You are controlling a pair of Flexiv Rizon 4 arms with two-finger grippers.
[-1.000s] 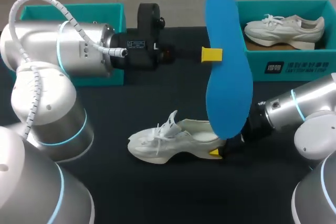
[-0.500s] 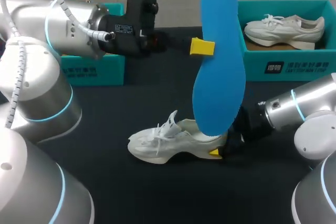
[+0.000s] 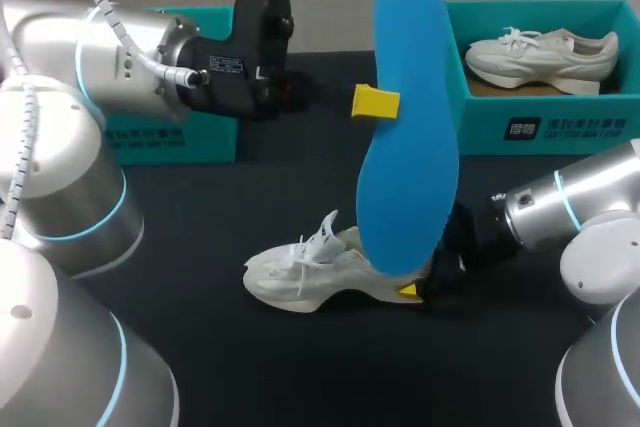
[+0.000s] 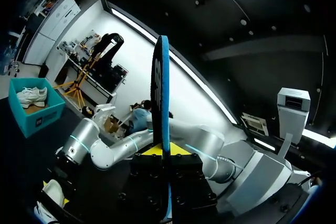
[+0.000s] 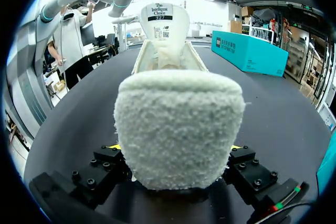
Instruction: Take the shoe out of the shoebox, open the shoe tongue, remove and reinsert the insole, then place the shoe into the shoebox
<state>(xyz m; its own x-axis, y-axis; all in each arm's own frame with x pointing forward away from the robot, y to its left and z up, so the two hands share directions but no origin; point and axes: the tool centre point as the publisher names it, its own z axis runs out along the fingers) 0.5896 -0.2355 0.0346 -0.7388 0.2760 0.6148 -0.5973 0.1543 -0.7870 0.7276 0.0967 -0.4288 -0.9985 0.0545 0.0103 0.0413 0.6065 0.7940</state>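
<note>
Blue insole (image 3: 410, 117) is held upright over the table (image 3: 250, 197), pinched by the left gripper (image 3: 385, 102), lower end at the shoe (image 3: 310, 272), whose heel is clamped by the right gripper (image 3: 420, 285). Reinsertion step, probably; next it needs feeding toe-first into the opening.

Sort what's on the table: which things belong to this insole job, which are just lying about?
Job: blue insole in left tool; white shoe, heel in right tool; right shoebox, probably.
Idle: left shoebox; second shoe inside the right one.
</note>
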